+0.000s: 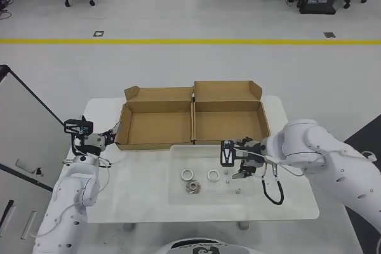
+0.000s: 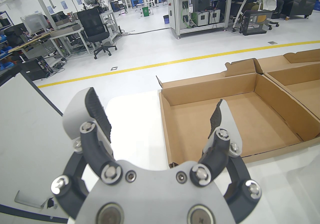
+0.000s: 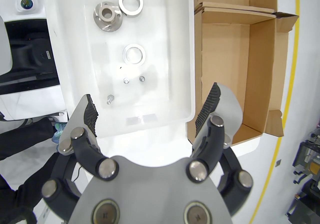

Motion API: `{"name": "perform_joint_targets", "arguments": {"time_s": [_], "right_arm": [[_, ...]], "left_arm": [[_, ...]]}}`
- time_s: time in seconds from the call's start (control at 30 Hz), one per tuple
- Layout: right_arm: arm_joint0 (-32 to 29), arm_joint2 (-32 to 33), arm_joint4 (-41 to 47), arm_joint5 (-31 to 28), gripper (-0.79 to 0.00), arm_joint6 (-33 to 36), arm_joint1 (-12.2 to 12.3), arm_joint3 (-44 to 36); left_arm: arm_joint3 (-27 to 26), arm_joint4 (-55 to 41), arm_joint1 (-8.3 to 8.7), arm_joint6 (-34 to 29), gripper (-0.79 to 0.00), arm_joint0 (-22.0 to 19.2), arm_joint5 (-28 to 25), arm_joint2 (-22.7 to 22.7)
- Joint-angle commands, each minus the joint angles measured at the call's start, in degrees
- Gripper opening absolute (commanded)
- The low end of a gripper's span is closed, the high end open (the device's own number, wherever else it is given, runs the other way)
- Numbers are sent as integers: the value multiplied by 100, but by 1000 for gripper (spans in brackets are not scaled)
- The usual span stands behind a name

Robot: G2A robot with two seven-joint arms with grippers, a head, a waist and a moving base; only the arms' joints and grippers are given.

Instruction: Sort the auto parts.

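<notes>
Three bolts lie in the tray (image 3: 178,34) near the right gripper (image 3: 150,104).

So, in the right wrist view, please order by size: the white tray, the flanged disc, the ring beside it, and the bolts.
1. white tray
2. flanged disc
3. ring, only slightly smaller than the disc
4. bolts, smallest though nearest the camera

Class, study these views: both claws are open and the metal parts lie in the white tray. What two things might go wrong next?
1. Two of the small silver bolts lie close together; the wide-open right claw may pinch both or fumble them.
2. The shiny metal ring lies right beside the flanged steel hub; lifting one could drag the other.
</notes>
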Motion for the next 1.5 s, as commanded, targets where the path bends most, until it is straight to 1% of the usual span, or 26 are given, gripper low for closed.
{"name": "perform_joint_targets", "arguments": {"time_s": [0.0, 0.13, 0.27, 0.8, 0.93, 1.03, 1.2, 1.33, 1.47], "right_arm": [[105, -176, -23, -54, 0, -54, 34, 104], [262, -457, -33, -127, 0, -127, 57, 284], [418, -687, -78, -174, 0, -175, 29, 398], [430, -693, -122, -163, 0, -164, 25, 400], [515, -956, -309, 15, 0, 15, 59, 175], [779, -1345, -309, 226, 0, 226, 105, 16], [1545, -2303, -108, 571, 0, 572, 147, -118], [2279, -3069, 262, 718, 0, 719, 96, -11], [2913, -3665, 589, 687, 0, 688, -3, 170]], "left_arm": [[0, 0, 0, 0, 0, 0, 0, 0], [0, 0, 0, 0, 0, 0, 0, 0], [0, 0, 0, 0, 0, 0, 0, 0], [0, 0, 0, 0, 0, 0, 0, 0], [0, 0, 0, 0, 0, 0, 0, 0], [0, 0, 0, 0, 0, 0, 0, 0], [0, 0, 0, 0, 0, 0, 0, 0], [0, 0, 0, 0, 0, 0, 0, 0], [0, 0, 0, 0, 0, 0, 0, 0]]}}
